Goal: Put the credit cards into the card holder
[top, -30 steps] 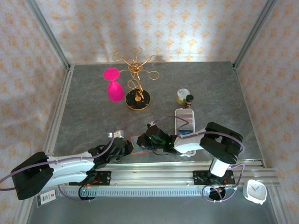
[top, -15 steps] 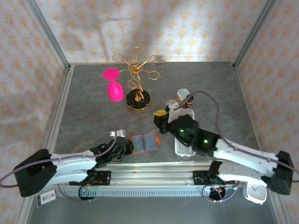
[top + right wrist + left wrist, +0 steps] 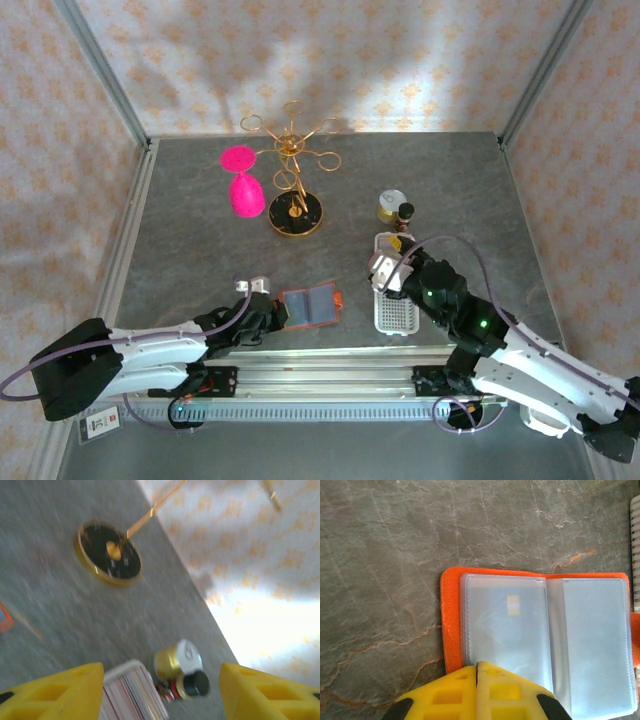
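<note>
Top view: pins open card holder [image 3: 312, 305] at desk's near edge with clenched left gripper [image 3: 272, 315]; left wrist: presses its orange rim; right wrist: spreads empty right gripper [image 3: 160, 690] well above the credit cards [image 3: 135, 697] in the tray [image 3: 117, 672].

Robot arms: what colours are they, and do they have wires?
The left arm and right arm are white with black joints. Purple cables loop along them. The fingers are yellow blocks with square hollows. Green lights glow on the right arm.
</note>
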Available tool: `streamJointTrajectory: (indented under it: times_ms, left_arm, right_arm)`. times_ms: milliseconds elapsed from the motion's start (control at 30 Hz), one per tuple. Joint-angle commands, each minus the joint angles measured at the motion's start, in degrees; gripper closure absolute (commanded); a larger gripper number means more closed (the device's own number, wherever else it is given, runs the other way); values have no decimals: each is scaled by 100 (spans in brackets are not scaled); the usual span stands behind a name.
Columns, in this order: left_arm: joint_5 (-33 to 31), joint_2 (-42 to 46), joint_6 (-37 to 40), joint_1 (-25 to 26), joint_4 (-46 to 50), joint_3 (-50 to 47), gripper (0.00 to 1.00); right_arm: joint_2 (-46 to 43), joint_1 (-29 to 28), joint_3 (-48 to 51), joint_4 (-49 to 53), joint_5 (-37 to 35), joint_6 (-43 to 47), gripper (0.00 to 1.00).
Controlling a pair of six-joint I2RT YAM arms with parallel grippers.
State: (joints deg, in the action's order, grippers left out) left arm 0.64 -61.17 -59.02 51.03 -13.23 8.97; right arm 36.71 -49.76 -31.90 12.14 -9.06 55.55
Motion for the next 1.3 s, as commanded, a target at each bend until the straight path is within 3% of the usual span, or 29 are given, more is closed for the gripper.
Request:
streamJointTrajectory:
  times_ms: [0,233,600,767,867,1033,1267]
  left_arm:
    - [-196,-112,111,28,458,-16,100]
    - [-205,-105,137,24,483,8,100]
    - [-170,-109,157,25,390,-16,100]
    - [-152,-59,181,25,404,-45,100]
    - [-123,-14,154,23,386,-74,100]
    - [-143,52,128,29,397,-111,100]
    - [-170,4,132,23,401,-76,100]
  right_arm:
    - [301,422,131,628,74,1135,38]
    - [1100,792,526,175,176,1793,24]
    - [2332,810,767,-571,-278,2215,21]
    - [2849,835,473,-660,-488,2175,27]
    - [2964,836,339,-541,-491,2162,39]
    - [2771,836,363,-381,-435,2117,55]
    - [2312,836,635,-354,-377,2127,65]
